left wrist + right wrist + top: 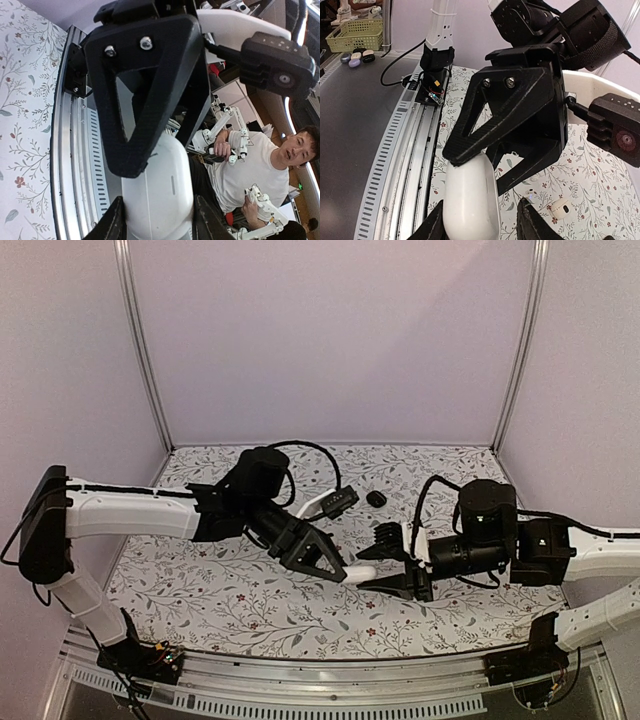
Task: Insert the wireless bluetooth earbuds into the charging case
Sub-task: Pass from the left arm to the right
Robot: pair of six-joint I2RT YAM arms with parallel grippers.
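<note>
Right wrist view has the white charging case (470, 205) nearest, standing between the right gripper (482, 219) fingers. Those jaws are partly parted around it, with a gap showing on one side, so I judge this is not yet a firm grip. The left gripper (159, 222) is closed on the same case, its fingers pressed against both flanks. The case appears to be held off the floral table (200, 590), close to the near edge and its rail.

The main risk sits here. The shell is smooth and rounded, and if the right jaws close off-centre they could squeeze it out of the left hold. It would then drop toward the rail or the cloth. No open lid is visible, so any prying would add to that risk.

Farther out on the cloth lie two small white pieces, likely the white earbuds (560, 207), well apart from the case. A falling case could scatter them. Farthest, a small dark thing (376, 498) rests on the cloth, and I cannot tell what it is.
</note>
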